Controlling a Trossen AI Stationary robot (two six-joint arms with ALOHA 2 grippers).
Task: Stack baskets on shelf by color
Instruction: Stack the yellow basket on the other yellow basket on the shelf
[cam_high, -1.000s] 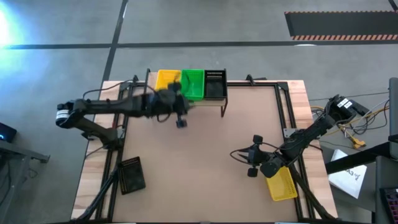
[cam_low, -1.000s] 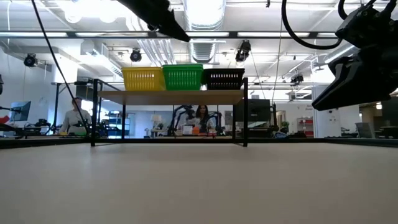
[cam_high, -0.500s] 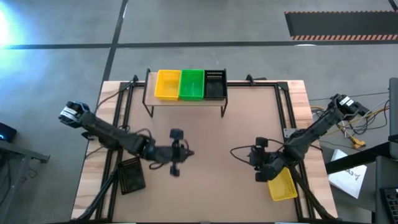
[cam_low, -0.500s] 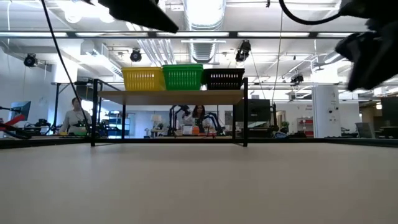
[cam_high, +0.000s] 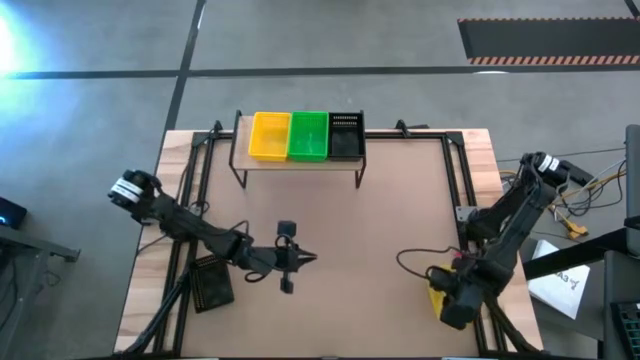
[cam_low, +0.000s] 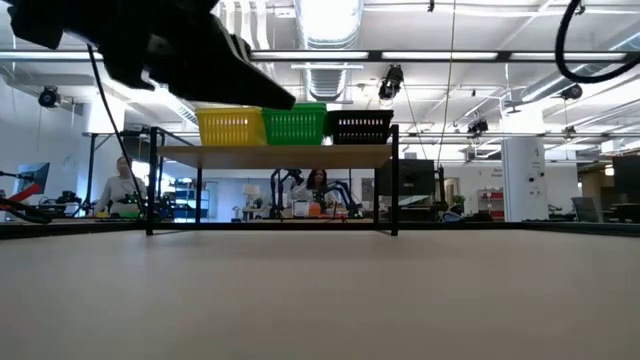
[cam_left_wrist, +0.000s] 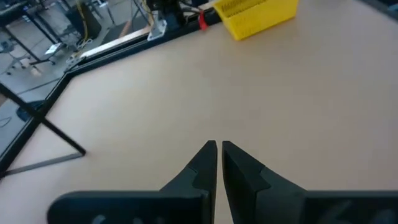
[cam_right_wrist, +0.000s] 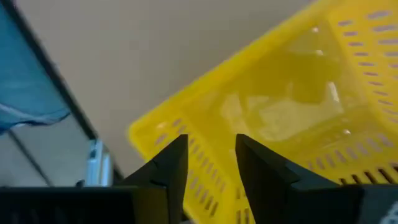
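Three plastic mesh baskets are seen side by side on the low wooden-topped shelf (cam_high: 298, 164) at the table's far edge: a yellow one (cam_high: 270, 135), a green one (cam_high: 308, 135) and a black one (cam_high: 346, 135). A second black mesh basket (cam_high: 212, 288) is left on the table near the left arm. The left gripper (cam_high: 287, 258) is held over the table's middle, its fingers (cam_left_wrist: 205, 165) pressed together on nothing. The right gripper (cam_high: 447, 305) is poised at the near right corner, its fingers (cam_right_wrist: 171, 165) parted over the rim of a loose yellow mesh basket (cam_right_wrist: 280, 118), which is not gripped.
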